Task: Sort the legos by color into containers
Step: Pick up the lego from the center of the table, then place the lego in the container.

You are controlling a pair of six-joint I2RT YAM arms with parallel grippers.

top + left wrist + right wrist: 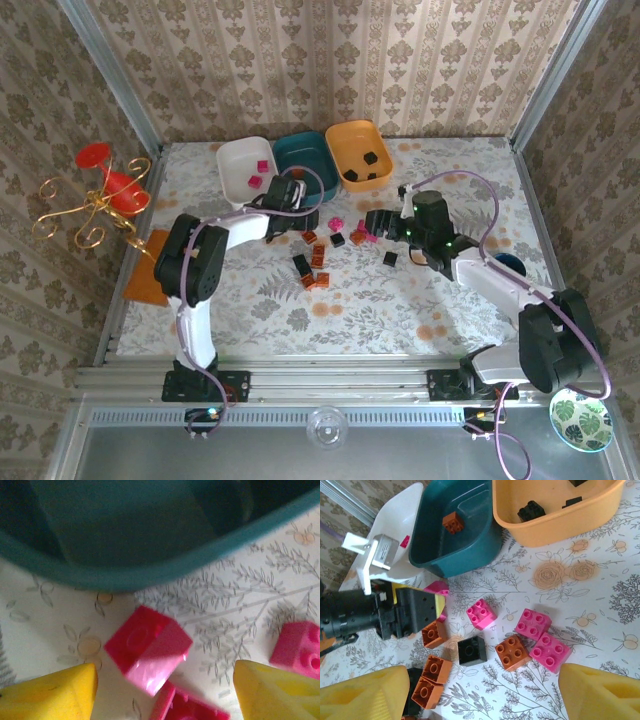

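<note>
Your left gripper [165,682] stands open. Its yellow fingertips [50,695] straddle a magenta plastic lego brick [147,650] that lies askew to the jaws on the floral-patterned table [240,600], just beside the rim of the dark teal rounded plastic tray [150,577]. Neither fingertip touches it yet, so I judge you are lining up a pick bound for the white rounded plastic tray [235,160], where pink pieces sit. Your right gripper [485,692] is open too and holds nothing. It hovers over the loose cluster of pink, orange-red and black bricks [512,652], likely choosing its own target. The orange rounded plastic tray [555,530] has black bricks, the teal one an orange-red brick [453,522]. Many pieces lie unsorted on the table.
</note>
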